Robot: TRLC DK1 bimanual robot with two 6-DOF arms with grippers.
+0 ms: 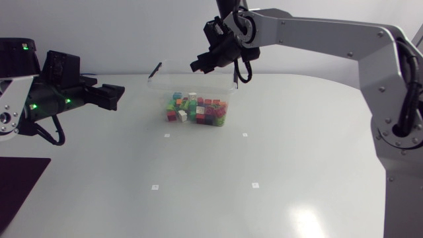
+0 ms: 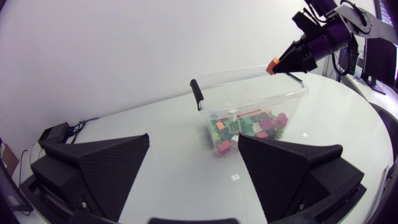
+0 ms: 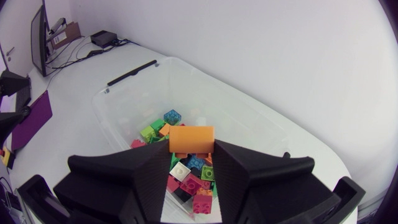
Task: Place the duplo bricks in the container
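One orange rectangular plastic duplo brick [image 3: 191,139] was clamped in the right tool [image 1: 200,65], held above the clear plastic container [image 2: 249,87], evidently for release onto the pile of mixed-colour bricks [image 1: 198,109] inside. The container stood near the white bench's [image 1: 264,185] far edge. The left tool [image 1: 120,97] was spread wide and empty near the left edge, apparently to stay clear.
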